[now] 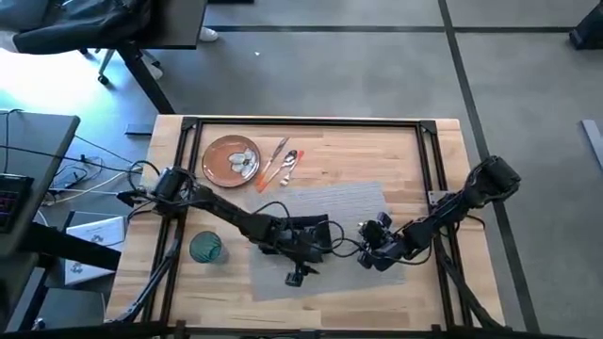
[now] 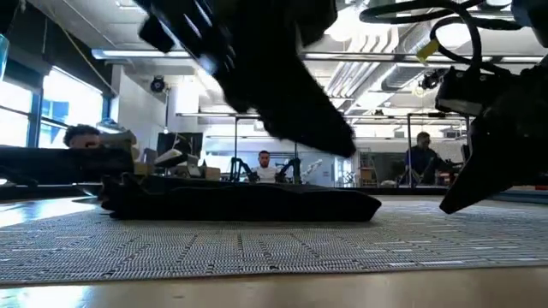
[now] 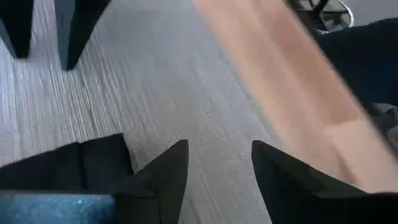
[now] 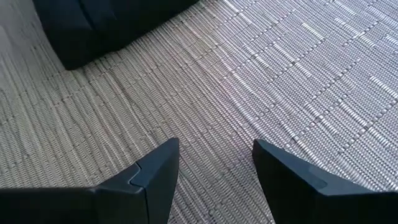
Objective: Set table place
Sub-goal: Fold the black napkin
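On the tabletop (image 1: pixel 377 151), the grey placemat (image 1: pixel 349 202) lies under both claws, its long axis running across the table. The black napkin (image 1: pixel 303 229) lies on it beneath the left claw (image 3: pixel 217 168), long axis likewise. Both the left and right claw (image 4: pixel 214 165) are parted and empty; I judge the napkin should be squared to the mat's edge before the plate (image 1: pixel 231 160) beyond is fetched.

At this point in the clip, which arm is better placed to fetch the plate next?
Probably the left. The plate lies at the table's far left, on the left arm's side, while the right gripper hovers open over the placemat, farther away. The left gripper is open beside the napkin.
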Action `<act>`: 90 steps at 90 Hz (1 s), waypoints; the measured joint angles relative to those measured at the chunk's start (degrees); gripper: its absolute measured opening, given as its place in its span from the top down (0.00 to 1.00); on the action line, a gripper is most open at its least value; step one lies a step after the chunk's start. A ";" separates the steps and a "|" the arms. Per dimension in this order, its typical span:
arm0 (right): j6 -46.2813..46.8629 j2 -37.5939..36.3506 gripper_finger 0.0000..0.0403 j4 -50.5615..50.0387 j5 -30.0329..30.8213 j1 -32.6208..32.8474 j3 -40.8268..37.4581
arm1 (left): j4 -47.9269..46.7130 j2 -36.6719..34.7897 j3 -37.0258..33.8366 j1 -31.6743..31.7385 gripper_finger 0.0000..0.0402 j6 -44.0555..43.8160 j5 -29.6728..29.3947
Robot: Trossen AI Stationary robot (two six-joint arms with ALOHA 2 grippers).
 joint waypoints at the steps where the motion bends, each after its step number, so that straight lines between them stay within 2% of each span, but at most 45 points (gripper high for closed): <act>1: -0.05 0.00 0.52 0.29 0.03 0.01 -0.15 | 0.10 0.29 -0.04 0.10 0.60 -0.11 -0.31; 27: -2.48 0.22 0.52 2.81 0.30 0.90 -1.43 | 1.98 2.97 0.04 3.83 0.60 -4.73 -10.52; 71: -5.47 0.26 0.52 3.29 -0.31 2.54 -1.46 | 3.52 2.93 0.04 8.46 0.60 -6.05 -17.77; 90: -5.63 0.27 0.52 3.29 -0.30 2.57 -1.46 | 3.27 2.90 0.02 10.24 0.60 -7.49 -27.65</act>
